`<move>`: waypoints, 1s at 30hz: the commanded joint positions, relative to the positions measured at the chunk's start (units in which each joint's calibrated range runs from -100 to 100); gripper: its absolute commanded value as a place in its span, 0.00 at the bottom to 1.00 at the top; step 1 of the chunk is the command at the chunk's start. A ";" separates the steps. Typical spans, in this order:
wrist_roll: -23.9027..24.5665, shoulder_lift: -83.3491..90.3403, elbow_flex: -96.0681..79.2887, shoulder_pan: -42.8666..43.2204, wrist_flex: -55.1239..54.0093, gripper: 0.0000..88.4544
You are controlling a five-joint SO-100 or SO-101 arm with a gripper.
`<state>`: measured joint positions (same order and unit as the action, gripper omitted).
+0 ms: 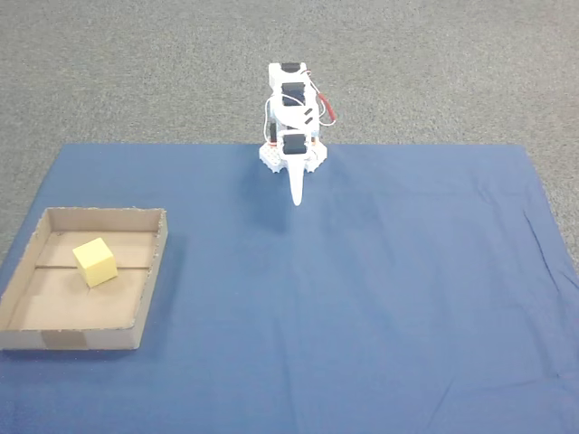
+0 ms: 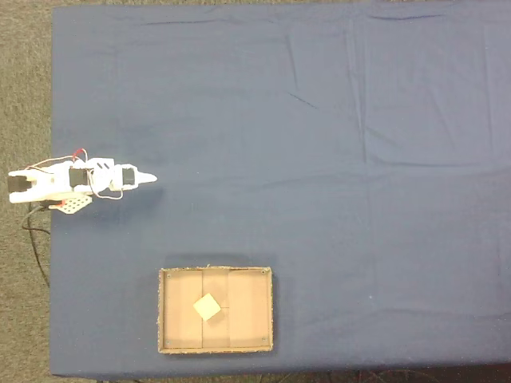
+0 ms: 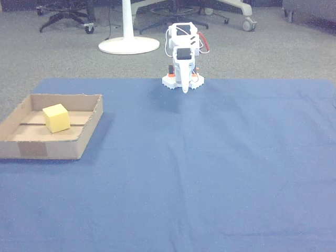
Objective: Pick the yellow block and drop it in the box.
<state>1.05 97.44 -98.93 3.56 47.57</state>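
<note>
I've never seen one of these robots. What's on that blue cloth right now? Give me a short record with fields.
arm: folded at its base, far from the tray
gripper: points down over the cloth, fingers together, holding nothing
yellow block: lies inside the box, on the floor seam
box: open cardboard tray near the cloth's edge
blue cloth: covers the work area, lightly wrinkled
task state: block already in the box

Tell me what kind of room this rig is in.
Probably an office or lab floor: grey carpet surrounds the blue cloth, and wheeled chair bases and a white round stand base sit behind the arm.
</note>
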 commanded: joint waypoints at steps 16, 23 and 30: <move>-0.34 0.11 -0.89 -1.00 -0.15 0.00; -0.34 0.11 -0.89 -1.00 -0.15 0.00; -0.34 0.11 -0.89 -1.00 -0.15 0.00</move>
<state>0.66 97.44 -98.93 2.99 47.57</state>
